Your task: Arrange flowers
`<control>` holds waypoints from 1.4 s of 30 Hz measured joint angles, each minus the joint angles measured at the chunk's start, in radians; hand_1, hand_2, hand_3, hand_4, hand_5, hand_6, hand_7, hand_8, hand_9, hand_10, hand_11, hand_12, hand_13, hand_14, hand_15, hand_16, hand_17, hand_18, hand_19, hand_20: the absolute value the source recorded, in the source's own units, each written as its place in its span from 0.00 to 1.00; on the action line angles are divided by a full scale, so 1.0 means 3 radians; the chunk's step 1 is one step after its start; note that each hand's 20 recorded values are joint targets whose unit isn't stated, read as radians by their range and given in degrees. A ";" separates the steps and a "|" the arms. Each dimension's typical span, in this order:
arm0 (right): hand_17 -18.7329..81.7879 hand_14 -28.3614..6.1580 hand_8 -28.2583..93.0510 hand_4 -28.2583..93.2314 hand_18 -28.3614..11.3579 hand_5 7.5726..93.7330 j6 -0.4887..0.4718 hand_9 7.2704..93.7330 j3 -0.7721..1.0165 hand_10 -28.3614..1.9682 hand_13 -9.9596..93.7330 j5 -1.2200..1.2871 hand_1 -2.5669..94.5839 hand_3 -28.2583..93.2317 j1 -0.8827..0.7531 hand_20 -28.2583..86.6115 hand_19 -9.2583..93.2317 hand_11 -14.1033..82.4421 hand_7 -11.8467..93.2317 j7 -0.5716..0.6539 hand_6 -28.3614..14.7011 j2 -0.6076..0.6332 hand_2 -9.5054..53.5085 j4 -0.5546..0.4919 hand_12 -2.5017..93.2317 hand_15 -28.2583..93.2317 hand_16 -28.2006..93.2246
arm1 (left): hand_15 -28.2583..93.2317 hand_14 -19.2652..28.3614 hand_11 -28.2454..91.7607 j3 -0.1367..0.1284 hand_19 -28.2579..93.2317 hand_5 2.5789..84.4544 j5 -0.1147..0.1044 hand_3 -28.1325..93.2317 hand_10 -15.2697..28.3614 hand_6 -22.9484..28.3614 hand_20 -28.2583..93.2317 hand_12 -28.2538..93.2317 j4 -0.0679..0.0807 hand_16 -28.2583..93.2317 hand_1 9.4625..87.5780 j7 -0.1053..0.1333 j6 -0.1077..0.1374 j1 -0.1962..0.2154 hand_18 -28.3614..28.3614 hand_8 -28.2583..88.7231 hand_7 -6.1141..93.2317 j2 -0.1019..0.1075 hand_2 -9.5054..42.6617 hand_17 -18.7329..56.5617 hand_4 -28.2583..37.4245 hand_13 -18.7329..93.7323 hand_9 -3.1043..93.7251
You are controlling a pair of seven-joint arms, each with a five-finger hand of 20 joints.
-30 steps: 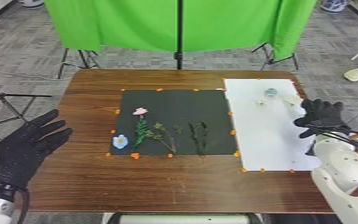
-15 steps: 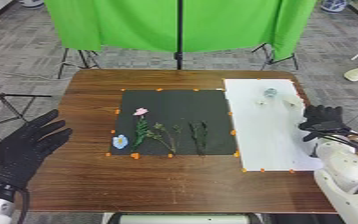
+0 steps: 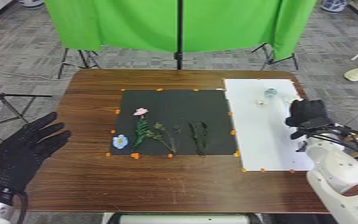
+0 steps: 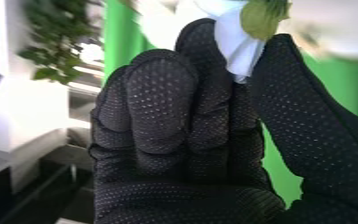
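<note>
Head view: the brown wooden table (image 3: 171, 185) occupies the centre of the frame, with a dark mat (image 3: 169, 99) at its middle and a white sheet (image 3: 255, 130) along its right part; small orange markers line both. On the mat's left part lie a pink flower (image 3: 141, 111) with a green leafy stem (image 3: 142, 129) and, at its lower left corner, a blue flower (image 3: 119, 142). Thin branching sprigs (image 3: 165, 135) lie to the right of the leafy stem, and dark green stems (image 3: 198, 137) farther right. Near the far end of the sheet are a small pale blue object (image 3: 270, 92) and, just nearer, a small white piece (image 3: 261, 102).

The right hand (image 3: 310, 114), at the right of the frame, covers part of the sheet's right edge; black cables (image 3: 334, 131) cross its wrist. The left hand (image 3: 23, 150), at the left, is open with its fingers spread, beside the table's left edge.

Right wrist view: the right hand pinches a white petal-like piece (image 4: 236, 47) between thumb and fingertip, a green leaf (image 4: 261, 19) against it; the digits hide part of the piece. Behind are green cloth and a leafy plant (image 4: 58, 32). In the head view, green cloth (image 3: 131, 25) and a dark upright pole (image 3: 180, 35) stand beyond the table.
</note>
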 measured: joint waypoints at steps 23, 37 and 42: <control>0.50 0.75 0.16 0.00 0.31 0.80 0.0030 0.96 -0.1444 0.88 0.87 0.0074 0.51 0.93 0.1166 0.59 0.85 0.43 0.47 -0.1149 0.73 -0.1155 0.00 -0.0146 0.47 0.74 0.46 | 0.54 0.75 0.47 0.0050 0.63 0.43 -0.0001 0.81 0.66 0.51 0.27 0.34 0.0014 0.22 0.20 -0.0071 -0.0001 -0.0075 0.90 0.16 0.26 0.0005 0.13 0.15 0.05 0.41 0.37; 0.50 0.76 0.16 0.00 0.31 0.80 -0.0015 0.96 -0.1861 0.89 0.86 -0.0120 0.51 0.93 0.1247 0.59 0.85 0.43 0.48 -0.1302 0.73 -0.1368 0.00 0.0053 0.47 0.74 0.46 | 0.53 0.73 0.47 0.0067 0.63 0.43 -0.0001 0.83 0.64 0.50 0.27 0.34 0.0048 0.22 0.20 -0.0117 -0.0004 -0.0131 0.89 0.16 0.27 0.0040 0.11 0.15 0.03 0.41 0.36; 0.49 0.76 0.15 0.00 0.32 0.80 -0.0004 0.95 -0.1831 0.89 0.86 -0.0278 0.52 0.92 0.1358 0.59 0.85 0.43 0.48 -0.1483 0.73 -0.1588 0.00 0.0454 0.46 0.73 0.46 | 0.53 0.73 0.47 0.0077 0.63 0.43 -0.0001 0.83 0.64 0.50 0.27 0.34 0.0053 0.22 0.20 -0.0121 -0.0004 -0.0147 0.88 0.16 0.27 0.0045 0.11 0.15 0.03 0.41 0.36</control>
